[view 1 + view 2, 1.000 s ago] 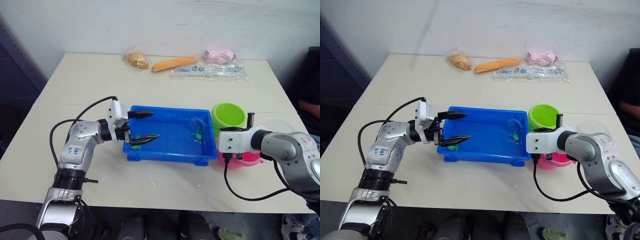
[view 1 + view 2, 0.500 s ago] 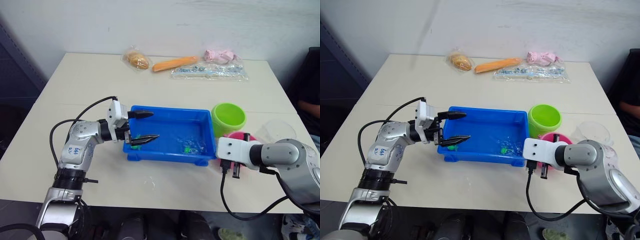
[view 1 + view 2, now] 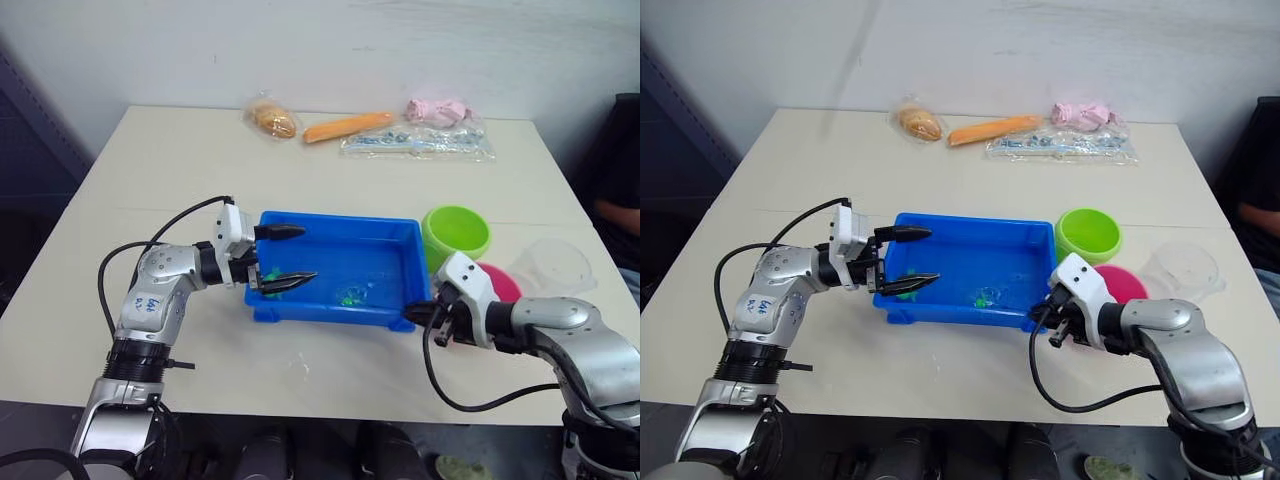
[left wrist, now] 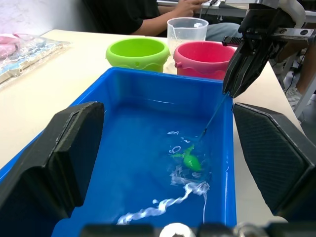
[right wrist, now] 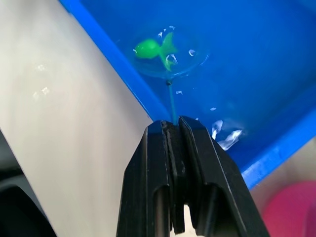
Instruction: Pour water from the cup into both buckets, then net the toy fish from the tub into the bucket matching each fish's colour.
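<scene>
Tub: the shallow bright blue plastic tub [image 3: 335,270] is set mid-table, with rippled water in it.
Fish: a tiny green plastic fish [image 4: 189,159] is seen in the small net [image 5: 165,59].
Right gripper [image 5: 173,133]: clamped on the net's thin handle.
Left gripper [image 3: 285,256]: spread wide over the tub's end.
Buckets: the lime green pail [image 3: 456,232] and pink pail [image 4: 206,55] are placed beside the tub.
Cup: the clear plastic cup [image 3: 552,266] is just beside the pink pail.

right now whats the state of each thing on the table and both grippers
left gripper: open, one finger over the tub rim, holding nothing
right gripper: shut on the net handle
net: dipped in the tub, green fish in it
green fish: in the water, inside the net
tub: upright, holds water
green bucket: upright
pink bucket: upright
cup: upright to the right of the buckets
</scene>
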